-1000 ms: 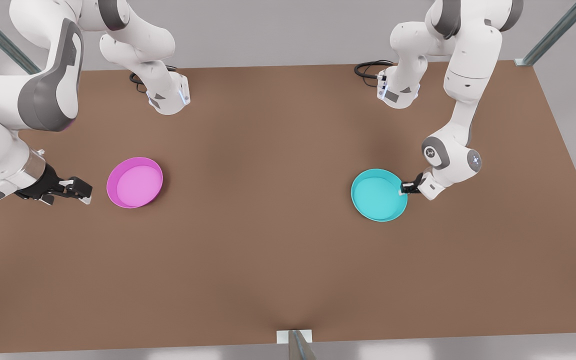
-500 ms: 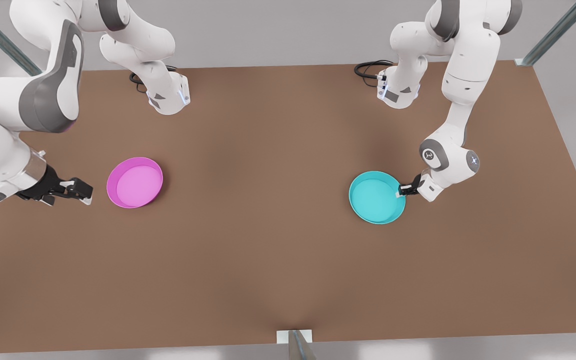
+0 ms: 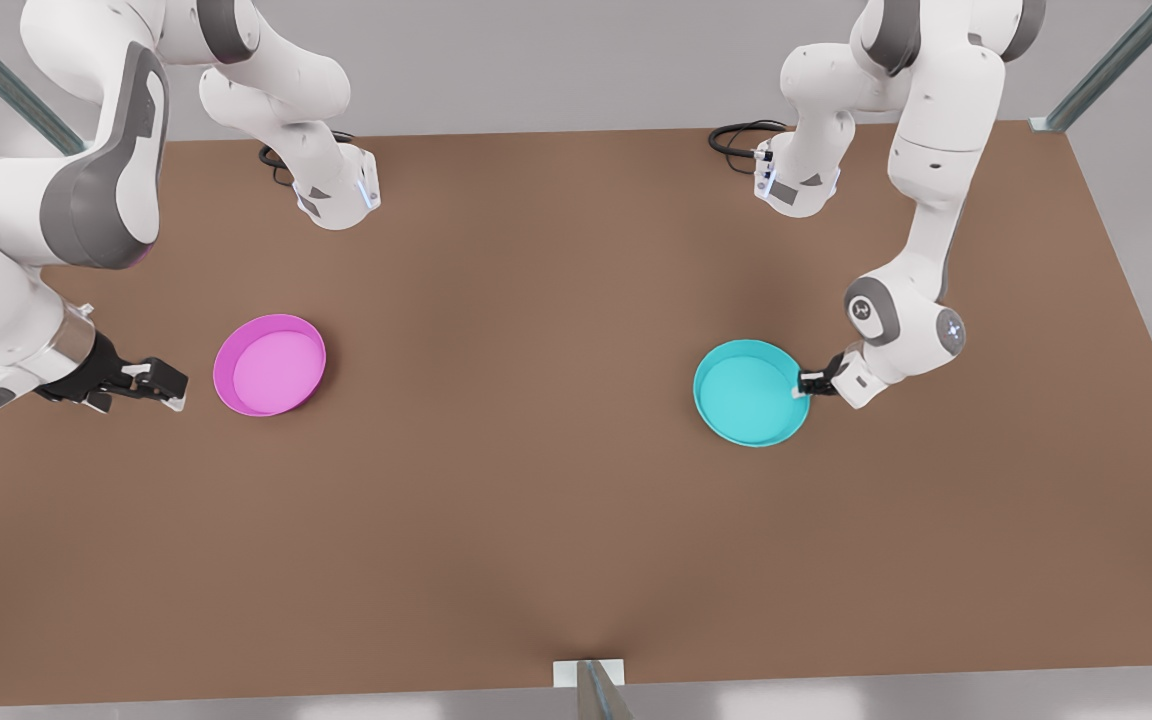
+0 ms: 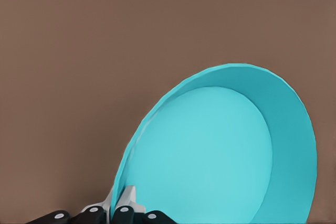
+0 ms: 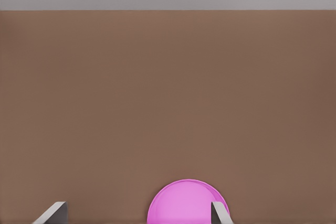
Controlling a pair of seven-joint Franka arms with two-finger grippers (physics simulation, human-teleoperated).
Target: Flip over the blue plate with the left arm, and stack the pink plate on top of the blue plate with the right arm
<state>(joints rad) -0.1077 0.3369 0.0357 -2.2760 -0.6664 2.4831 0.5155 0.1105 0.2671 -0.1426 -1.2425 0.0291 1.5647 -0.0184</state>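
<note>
two end effectors: one at each plate, on opposite sides of a brown worktop (image 3: 536, 520).
left end effector (image 3: 804, 382): closed on the near rim of the blue plate, one finger inside the wall and one outside, seen at the front view's right; the left wrist view shows the fingertips (image 4: 125, 203) pinching the thin edge.
why it grips there: likely because a hold on the rim lets the arm lift one side and turn the dish over.
blue plate (image 3: 748, 392): open side up, not yet flipped; in the left wrist view it looks tilted, with the gripped edge raised, though the front view does not make clear whether the far edge touches the worktop.
right end effector (image 3: 164, 383): fingers spread apart, holding nothing, low and level, just beside the pink plate on the front view's left, pointing toward it.
why it waits: judged to be lined up for a rim grasp, held back until the blue plate is turned.
pink plate (image 3: 269, 364): flat on the worktop, open side up, well apart from the blue plate; the right wrist view frames it between the open fingers.
stage: start of the flip; stacking not begun.
</note>
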